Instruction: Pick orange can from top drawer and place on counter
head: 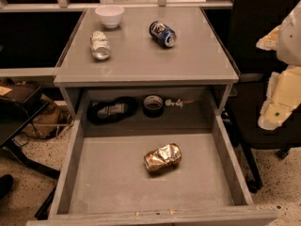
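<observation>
The orange can [162, 157], shiny gold-orange and dented, lies on its side on the floor of the open top drawer [113, 178], a little right of the middle. The counter [141, 60] is the grey top above and behind the drawer. My gripper [281, 98] shows as cream and white parts at the right edge of the view. It hangs to the right of the cabinet, apart from the can and higher than the drawer. It holds nothing that I can see.
On the counter a silver-white can [100, 45] lies at the left, a blue can [162, 34] at the right, and a white bowl [109, 15] at the back. A tape roll [153, 105] and a dark object [112, 110] lie under the counter in the back of the drawer. A black chair [263, 121] stands at the right.
</observation>
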{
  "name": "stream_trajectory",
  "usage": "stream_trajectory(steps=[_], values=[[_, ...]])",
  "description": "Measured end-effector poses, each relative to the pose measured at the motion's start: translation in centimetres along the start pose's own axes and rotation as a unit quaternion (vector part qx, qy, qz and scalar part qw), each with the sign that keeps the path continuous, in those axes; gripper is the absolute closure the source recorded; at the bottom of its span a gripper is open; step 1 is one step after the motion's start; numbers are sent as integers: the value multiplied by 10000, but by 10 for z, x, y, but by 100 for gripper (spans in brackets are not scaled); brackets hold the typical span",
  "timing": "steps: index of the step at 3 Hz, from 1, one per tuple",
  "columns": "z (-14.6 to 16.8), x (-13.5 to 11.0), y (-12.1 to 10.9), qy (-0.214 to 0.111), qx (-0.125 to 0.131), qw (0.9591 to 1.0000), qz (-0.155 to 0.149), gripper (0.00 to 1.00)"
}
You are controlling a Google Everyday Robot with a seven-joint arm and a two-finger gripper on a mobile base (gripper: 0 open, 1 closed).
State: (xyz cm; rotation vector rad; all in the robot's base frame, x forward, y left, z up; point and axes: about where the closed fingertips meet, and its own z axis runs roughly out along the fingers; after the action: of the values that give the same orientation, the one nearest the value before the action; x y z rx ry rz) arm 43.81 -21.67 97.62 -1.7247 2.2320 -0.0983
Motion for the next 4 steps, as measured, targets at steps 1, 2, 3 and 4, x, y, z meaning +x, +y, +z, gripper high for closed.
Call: stream_trajectory(steps=[1,2,3,4], values=[[0,0,0,0,0,10000,0,0],[15,-2,3,-98,-76,9999,8,0],[52,-7,14,-300,-340,9990,28,0],[106,-14,27,-566,-777,9954,48,0]])
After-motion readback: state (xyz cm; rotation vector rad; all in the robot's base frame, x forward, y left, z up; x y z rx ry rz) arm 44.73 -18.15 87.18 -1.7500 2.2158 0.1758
